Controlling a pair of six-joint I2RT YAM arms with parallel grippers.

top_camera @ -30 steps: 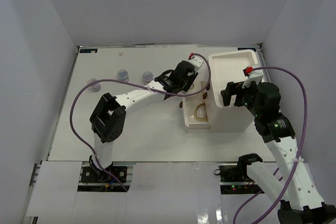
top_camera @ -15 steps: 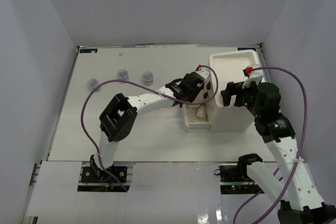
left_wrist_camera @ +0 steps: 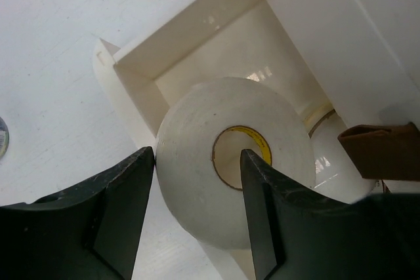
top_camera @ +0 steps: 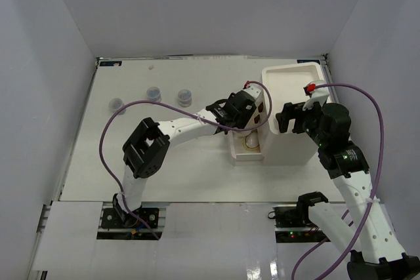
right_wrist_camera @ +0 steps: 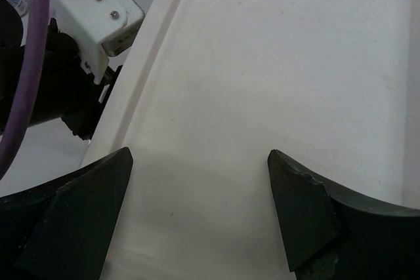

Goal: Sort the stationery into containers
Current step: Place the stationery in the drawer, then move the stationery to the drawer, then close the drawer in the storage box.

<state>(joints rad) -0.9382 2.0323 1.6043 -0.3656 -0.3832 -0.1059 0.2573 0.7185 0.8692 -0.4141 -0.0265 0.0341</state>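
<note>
The white organiser [top_camera: 289,152] stands at the right with one drawer [top_camera: 235,152] pulled out to the left. My left gripper [top_camera: 248,122] is part open at the cream tape ring [left_wrist_camera: 197,162], one finger outside it and one in its hole, over the open drawer [left_wrist_camera: 131,83]. A thin loop band [left_wrist_camera: 326,137] lies in the drawer. Three clear jars [top_camera: 153,92] stand at the far left of the table. My right gripper [top_camera: 290,117] is open and empty above the organiser's tray top [right_wrist_camera: 282,63]. No pens are in view.
A brown drawer handle [left_wrist_camera: 380,152] is just right of the left fingers. White walls close in the table on three sides. The purple cable [top_camera: 105,142] loops over the left arm. The left wrist shows in the right wrist view [right_wrist_camera: 85,31].
My left gripper has moved right and nearer, from beside the organiser to over the open drawer, and has opened wider at the tape ring. In the last half second it barely moved. The right arm is still.
</note>
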